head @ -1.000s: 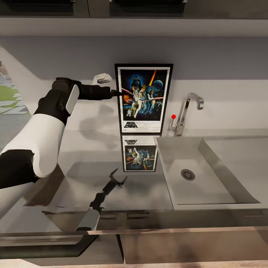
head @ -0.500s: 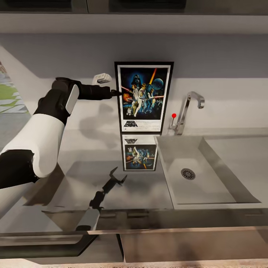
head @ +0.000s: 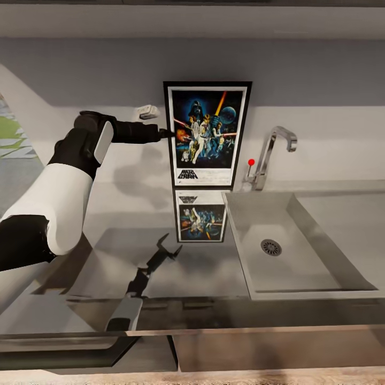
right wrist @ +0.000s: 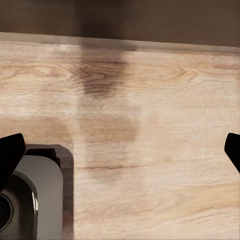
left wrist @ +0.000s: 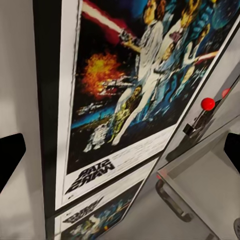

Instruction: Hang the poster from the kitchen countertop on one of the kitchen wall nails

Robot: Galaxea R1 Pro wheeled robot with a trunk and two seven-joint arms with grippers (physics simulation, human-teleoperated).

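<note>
— Glossy grey, this kitchen countertop (head: 160, 214): it mirrors my arm and, further back, the poster (head: 207, 135). Where exactly does the poster stand?

— Upright on the counter's back edge, leaning on the wall, just beside the sink basin (head: 299, 251) and its chrome tap (head: 275, 155). My left gripper (head: 170, 133) sits at the frame's left edge, about mid-height.

— Holding it?

— I cannot tell. The head view hides the fingertips against the black frame; in the left wrist view the fingers (left wrist: 11, 160) stand wide apart at the picture's sides, with the poster between them.

— How will it handle?

— I judge it light, stiff and flat, with a thin, smooth frame that may slip or twist. I would pinch the side edge near the middle, squarely.

— And the other arm?

— Its wrist camera gives pale wood flooring (right wrist: 150, 125) and a spread right gripper (right wrist: 120, 155), nothing held. The left wrist view adds the tap's red knob (left wrist: 208, 104) up close.
</note>
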